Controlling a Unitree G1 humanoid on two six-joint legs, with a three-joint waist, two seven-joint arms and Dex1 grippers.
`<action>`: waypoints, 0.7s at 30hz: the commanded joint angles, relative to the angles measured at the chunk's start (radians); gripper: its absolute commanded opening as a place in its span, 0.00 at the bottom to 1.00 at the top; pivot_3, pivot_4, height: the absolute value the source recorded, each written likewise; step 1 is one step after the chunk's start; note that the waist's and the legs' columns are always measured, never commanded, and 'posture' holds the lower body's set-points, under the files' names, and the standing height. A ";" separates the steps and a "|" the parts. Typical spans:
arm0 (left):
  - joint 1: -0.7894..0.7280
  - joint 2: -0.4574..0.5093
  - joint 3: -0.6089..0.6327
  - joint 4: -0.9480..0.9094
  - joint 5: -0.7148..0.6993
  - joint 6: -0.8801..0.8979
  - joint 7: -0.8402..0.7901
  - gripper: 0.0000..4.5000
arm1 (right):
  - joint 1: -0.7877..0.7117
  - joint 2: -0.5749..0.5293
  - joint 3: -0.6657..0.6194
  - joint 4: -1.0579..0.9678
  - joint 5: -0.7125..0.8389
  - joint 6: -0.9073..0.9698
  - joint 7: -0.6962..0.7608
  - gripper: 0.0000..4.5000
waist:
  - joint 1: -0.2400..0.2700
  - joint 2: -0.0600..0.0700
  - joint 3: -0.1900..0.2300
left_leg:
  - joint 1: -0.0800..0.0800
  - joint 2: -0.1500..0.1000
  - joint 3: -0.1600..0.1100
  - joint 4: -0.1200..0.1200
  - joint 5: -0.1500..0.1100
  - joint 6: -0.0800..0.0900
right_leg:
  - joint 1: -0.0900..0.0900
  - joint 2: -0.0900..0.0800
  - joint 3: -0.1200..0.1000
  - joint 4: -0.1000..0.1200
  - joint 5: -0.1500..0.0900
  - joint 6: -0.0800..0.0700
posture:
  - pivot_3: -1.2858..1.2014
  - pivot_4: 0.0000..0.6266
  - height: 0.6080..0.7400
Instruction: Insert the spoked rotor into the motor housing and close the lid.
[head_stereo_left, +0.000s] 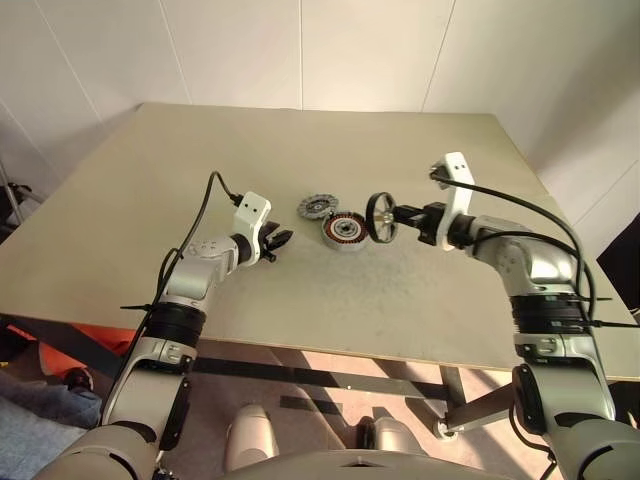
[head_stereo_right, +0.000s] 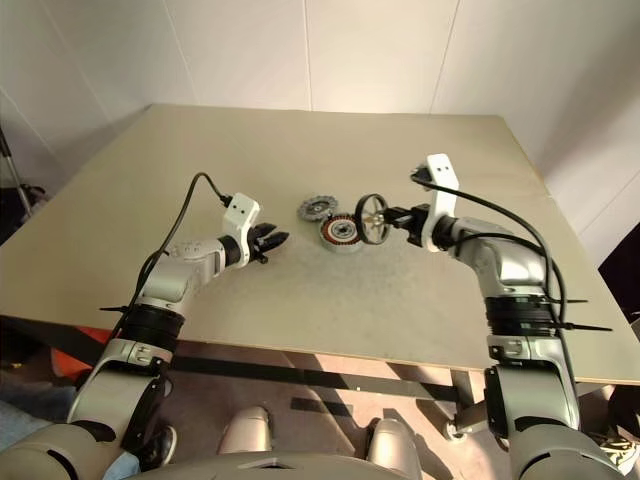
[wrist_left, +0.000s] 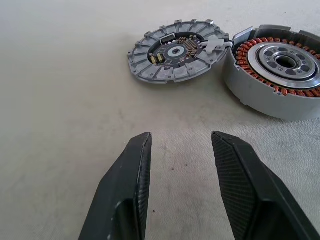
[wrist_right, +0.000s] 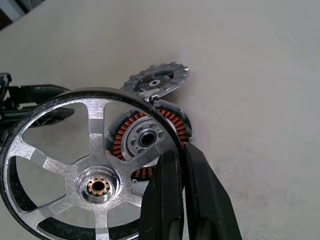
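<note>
The spoked rotor, a black-rimmed ring with silver spokes and a brass hub, hangs upright just right of the motor housing. My right gripper is shut on its rim. The motor housing is a silver cup with a copper winding ring and sits flat on the table. The lid, a grey notched disc with a circuit board in its middle, lies flat beside the housing, to its far left. My left gripper is open and empty, low over the table left of both parts.
The beige table is bare apart from these parts, with wide free room on all sides. White walls stand behind it. Cables run along both arms.
</note>
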 joint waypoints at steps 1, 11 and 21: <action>-0.024 0.005 0.006 -0.019 0.003 -0.016 0.002 0.45 | -0.085 0.038 0.045 0.094 -0.048 -0.086 0.020 0.00 | 0.002 0.000 0.000 | 0.000 0.000 0.000 0.000 0.000 0.000 | 0.000 0.000 0.000 0.000 0.000 0.000 | 0.52 0.00 1.00; 0.019 0.025 0.027 -0.070 -0.002 0.002 0.021 0.45 | -0.257 0.081 0.082 0.427 -0.163 -0.288 0.051 0.00 | 0.002 0.000 0.000 | -0.014 0.000 -0.001 0.001 0.002 -0.004 | -0.013 0.000 -0.001 0.000 0.000 0.000 | 0.52 0.00 1.00; 0.014 0.025 0.031 -0.059 -0.003 -0.002 0.027 0.45 | -0.309 0.054 0.082 0.544 -0.221 -0.383 0.088 0.00 | 0.002 0.000 0.000 | -0.014 0.000 -0.001 0.004 0.002 -0.004 | -0.012 0.000 -0.001 0.002 0.000 -0.001 | 0.52 0.00 1.00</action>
